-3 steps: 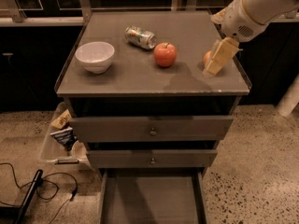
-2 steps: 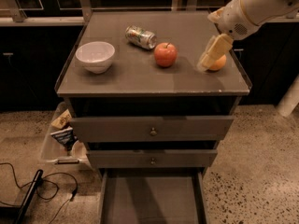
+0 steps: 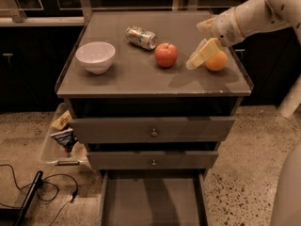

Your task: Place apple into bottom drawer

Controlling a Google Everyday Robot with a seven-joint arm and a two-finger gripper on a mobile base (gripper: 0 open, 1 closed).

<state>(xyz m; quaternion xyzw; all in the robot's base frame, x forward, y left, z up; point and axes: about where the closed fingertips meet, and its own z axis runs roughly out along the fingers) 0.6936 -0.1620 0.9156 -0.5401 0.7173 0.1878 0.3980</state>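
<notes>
The red apple (image 3: 166, 55) stands on the grey cabinet top (image 3: 141, 76), right of centre. My gripper (image 3: 200, 55) hangs over the top between the apple and an orange fruit (image 3: 217, 61), a short way right of the apple and not touching it. Its pale fingers (image 3: 203, 52) point down and to the left, with nothing between them. The bottom drawer (image 3: 153, 201) is pulled out at the foot of the cabinet, its flat floor bare.
A white bowl (image 3: 95, 56) sits at the left of the top, and a crushed can (image 3: 141, 36) lies behind the apple. Two upper drawers with small knobs (image 3: 153, 133) are closed. A bin of snack bags (image 3: 63, 135) and a black cable (image 3: 33, 192) lie on the floor at left.
My gripper has moved left across the cabinet top toward the apple, uncovering the orange fruit. The apple, bowl and can have not moved.
</notes>
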